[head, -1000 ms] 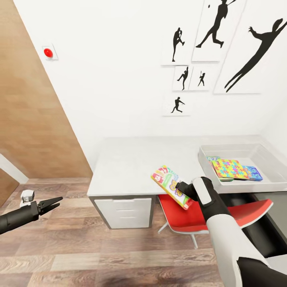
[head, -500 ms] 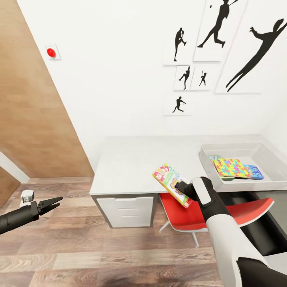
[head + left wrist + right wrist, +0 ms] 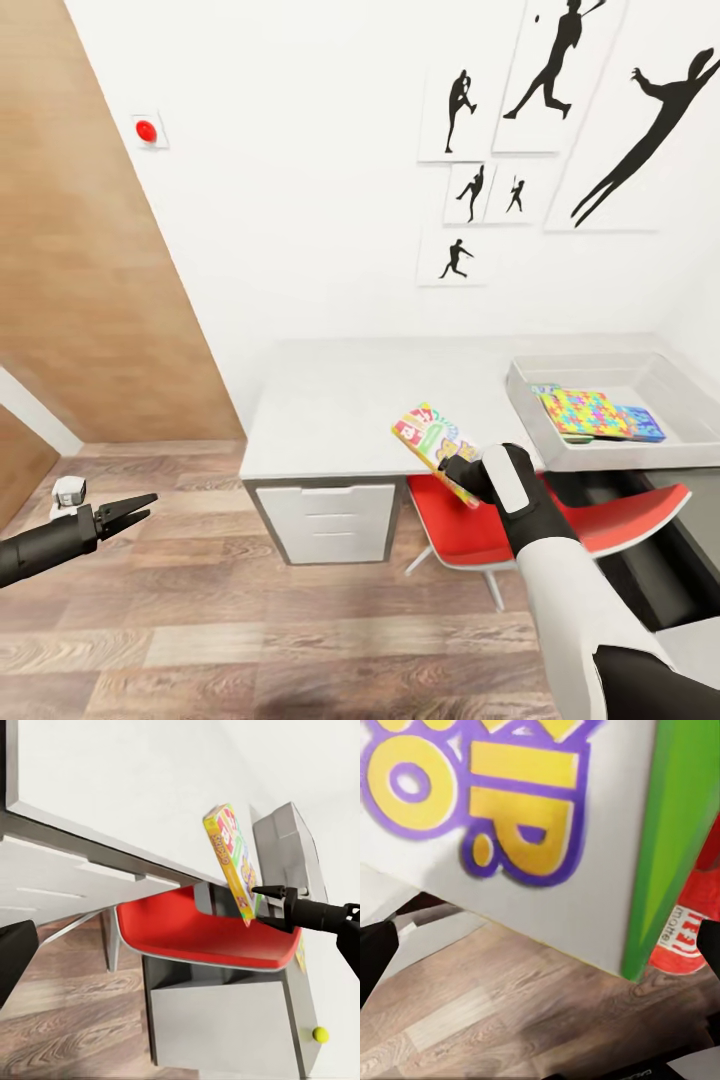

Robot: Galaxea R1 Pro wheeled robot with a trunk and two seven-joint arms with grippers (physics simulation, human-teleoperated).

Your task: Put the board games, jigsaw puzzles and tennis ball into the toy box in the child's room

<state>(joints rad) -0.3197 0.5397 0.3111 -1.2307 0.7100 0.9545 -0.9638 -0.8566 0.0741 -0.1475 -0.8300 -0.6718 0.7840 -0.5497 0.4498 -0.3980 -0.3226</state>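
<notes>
White wall with silhouette prints [image 3: 560, 70]; pale counter [image 3: 340, 410] on wood floor. Skip-Bo box [image 3: 436, 438], "KIP" legible, is clamped in right gripper [image 3: 458, 470] before counter edge. Toy box [image 3: 690, 400] holds jigsaw puzzle [image 3: 585, 412]. Left gripper [image 3: 135, 505] is narrowly parted, empty.

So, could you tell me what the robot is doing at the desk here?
It is tidying toys into the toy box on the table. The right gripper holds the Skip-Bo board game tilted, in front of the table's near edge and above the red chair, not yet over the box. A jigsaw puzzle and a small blue board game already lie inside. The left gripper hangs open and empty over the floor.
</notes>
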